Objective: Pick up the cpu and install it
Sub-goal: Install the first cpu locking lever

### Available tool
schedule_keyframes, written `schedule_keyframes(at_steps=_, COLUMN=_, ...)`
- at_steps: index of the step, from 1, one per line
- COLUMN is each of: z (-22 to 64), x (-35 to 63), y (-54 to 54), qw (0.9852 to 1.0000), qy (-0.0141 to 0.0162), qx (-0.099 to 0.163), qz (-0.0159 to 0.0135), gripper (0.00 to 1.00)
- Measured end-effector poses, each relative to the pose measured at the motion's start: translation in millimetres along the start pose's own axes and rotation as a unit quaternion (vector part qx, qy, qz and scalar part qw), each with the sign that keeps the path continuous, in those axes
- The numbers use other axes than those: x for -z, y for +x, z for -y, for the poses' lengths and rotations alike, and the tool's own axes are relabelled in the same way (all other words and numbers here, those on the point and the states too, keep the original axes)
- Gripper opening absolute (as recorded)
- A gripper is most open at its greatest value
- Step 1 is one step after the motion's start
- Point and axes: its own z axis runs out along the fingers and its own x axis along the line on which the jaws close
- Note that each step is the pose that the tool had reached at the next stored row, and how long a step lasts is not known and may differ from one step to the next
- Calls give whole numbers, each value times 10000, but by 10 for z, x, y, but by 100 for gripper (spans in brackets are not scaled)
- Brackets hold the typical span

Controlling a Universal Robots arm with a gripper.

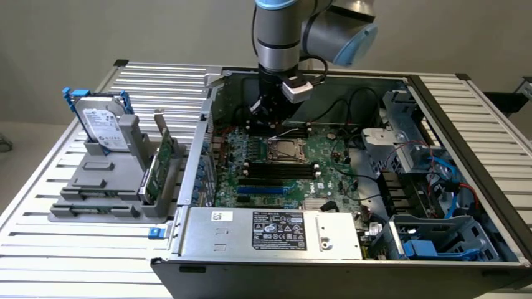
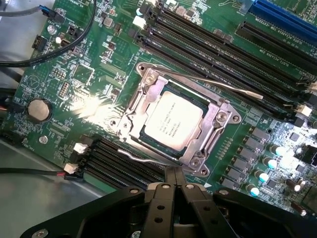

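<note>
The cpu (image 2: 171,120) lies flat in the motherboard socket, its silvery top showing through the metal load frame (image 2: 148,96) that sits around it. The socket lever (image 2: 233,88) lies along one side. In the exterior view the cpu (image 1: 285,149) sits mid-board inside the open computer case. My gripper (image 2: 174,172) is shut with nothing between its fingers; its tips hover just off the edge of the socket frame. Seen from the exterior view, the gripper (image 1: 268,124) hangs over the board just behind the socket.
A silver hard drive (image 1: 106,128) with a blue bracket and a thin green card (image 1: 158,163) stand in a grey holder at the exterior view's left. Black cables (image 2: 44,54) loop over the board. Memory slots (image 2: 223,59), the power supply (image 1: 275,232) and drive cages (image 1: 432,240) surround the socket.
</note>
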Motion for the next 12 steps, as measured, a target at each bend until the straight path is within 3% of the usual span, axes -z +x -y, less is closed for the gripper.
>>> schedule_keyframes(at_steps=5, z=-11, x=-6, y=22, qw=9999, qy=-41, qx=98, qz=22, gripper=11)
schedule_keyframes(at_steps=12, z=7, x=-8, y=36, qw=9999, qy=-42, qx=107, qz=22, gripper=11)
